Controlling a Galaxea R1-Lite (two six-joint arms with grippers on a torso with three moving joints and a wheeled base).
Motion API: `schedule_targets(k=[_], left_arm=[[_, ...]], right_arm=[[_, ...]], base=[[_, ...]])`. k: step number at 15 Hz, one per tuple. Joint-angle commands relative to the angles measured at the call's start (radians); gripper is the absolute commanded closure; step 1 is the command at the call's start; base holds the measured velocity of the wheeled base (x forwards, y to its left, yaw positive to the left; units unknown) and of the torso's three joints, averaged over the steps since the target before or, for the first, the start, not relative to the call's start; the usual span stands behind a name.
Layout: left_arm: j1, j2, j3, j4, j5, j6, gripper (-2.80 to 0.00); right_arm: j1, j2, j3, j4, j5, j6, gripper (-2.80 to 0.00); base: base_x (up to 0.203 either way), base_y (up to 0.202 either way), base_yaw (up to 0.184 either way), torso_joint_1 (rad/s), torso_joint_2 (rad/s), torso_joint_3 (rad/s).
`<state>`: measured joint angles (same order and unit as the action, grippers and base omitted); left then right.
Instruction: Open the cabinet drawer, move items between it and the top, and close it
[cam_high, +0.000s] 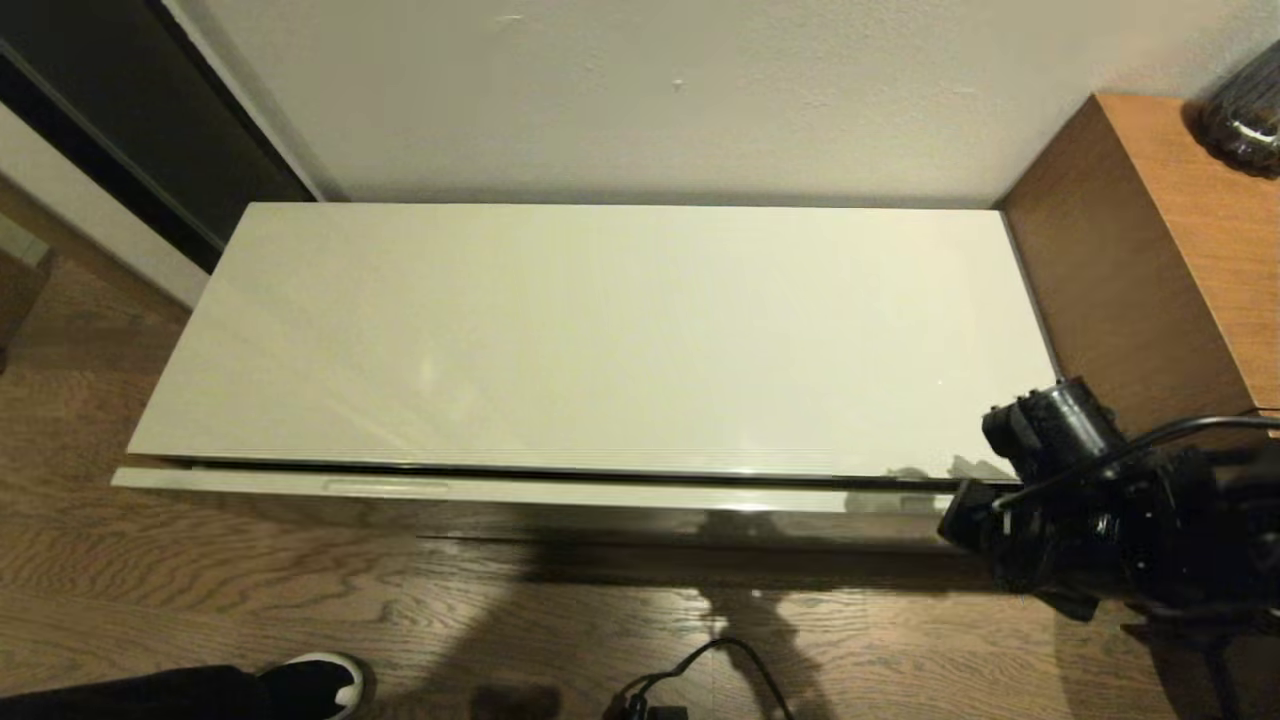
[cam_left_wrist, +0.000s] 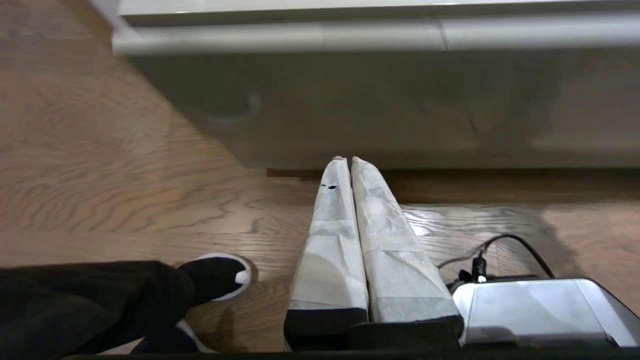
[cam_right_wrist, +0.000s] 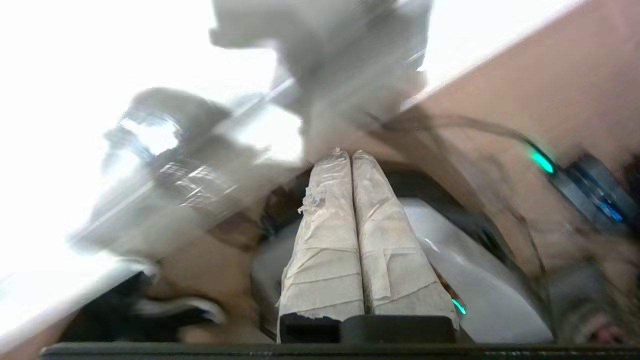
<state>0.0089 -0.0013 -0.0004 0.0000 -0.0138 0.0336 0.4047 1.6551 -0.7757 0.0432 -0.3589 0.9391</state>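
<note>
You will find no legible text, label, brand, number or sign on any surface in these three views

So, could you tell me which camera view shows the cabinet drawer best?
The head view: the cabinet drawer runs nearly its whole length below the top, front edge slightly forward, one handle slot visible. The left wrist view shows only part of its front, seen from above. The right wrist view is too blurred to make it out.
</note>
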Motion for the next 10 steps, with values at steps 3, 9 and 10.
schedule_targets(k=[3, 9, 10], left_arm=[[0.0, 0.001, 0.0, 0.0, 0.0, 0.0, 0.0], [-0.001, 0.001, -0.001, 0.0, 0.0, 0.0, 0.0], [0.0, 0.001, -0.001, 0.0, 0.0, 0.0, 0.0]], right_arm=[[-0.086, -0.026, -0.232, 0.184, 0.034, -0.027, 0.0], [-0.09, -0.415, -0.269, 0.478, 0.039, -0.14, 0.0], [-0.09, -0.513, -0.314, 0.575, 0.037, -0.179, 0.0]], base=[[0.0, 0.0, 0.0, 0.0, 0.0, 0.0], [0.0, 0.0, 0.0, 0.0, 0.0, 0.0], [0.0, 0.0, 0.0, 0.0, 0.0, 0.0]])
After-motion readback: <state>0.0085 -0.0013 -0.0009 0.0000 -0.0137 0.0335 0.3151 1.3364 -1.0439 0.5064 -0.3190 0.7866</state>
